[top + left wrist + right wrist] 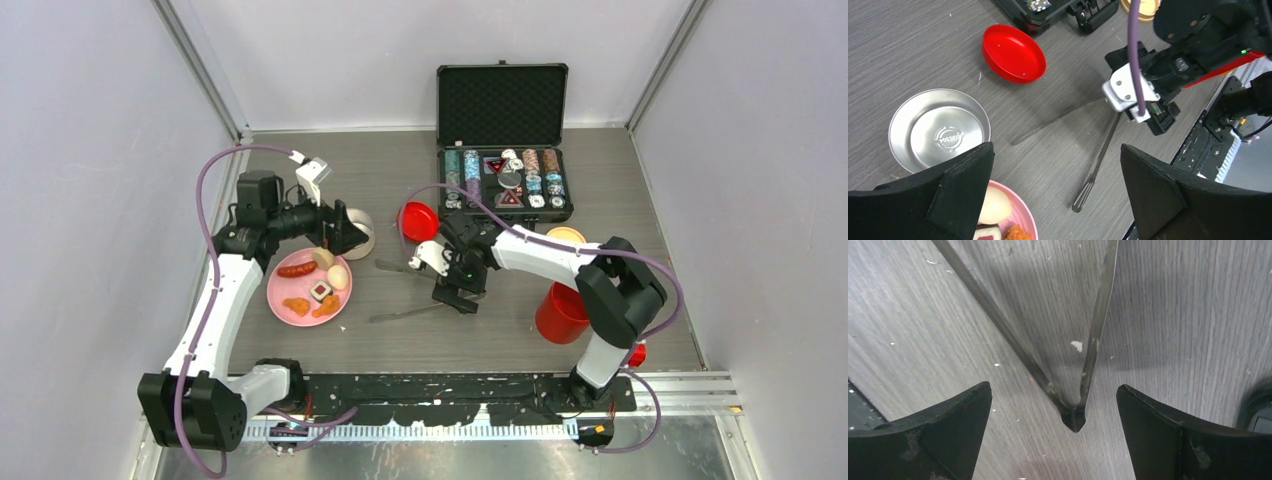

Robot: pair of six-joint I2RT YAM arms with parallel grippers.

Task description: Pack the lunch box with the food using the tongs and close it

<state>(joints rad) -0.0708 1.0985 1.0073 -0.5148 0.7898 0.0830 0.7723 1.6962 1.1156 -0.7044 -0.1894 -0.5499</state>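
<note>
**Two spread grippers, one thin pair of tongs lying flat**

Both sets of jaws stand wide apart and hold nothing. The right gripper [1053,386] hangs low over the tongs [1098,330], its fingers either side of the joined end of the V, with the two slim arms fanning away across the table [600,160].

The main risk is the pickup. The tongs lie flat on the wood, so the fingers may scrape the surface or skid off the metal and spin it away. A grip right at the joint would probably leave the tips hard to squeeze shut on food.

The left gripper [1055,147] hovers between the steel bowl [938,132] and the pink plate [1025,220] holding the food [320,291]. A careless sweep there could shove the bowl or scatter pieces.

Farther out, the red lid [1013,52] lies near the tongs. The red canister [562,312] stands beside the right arm's elbow, where a swing could topple it.
</note>
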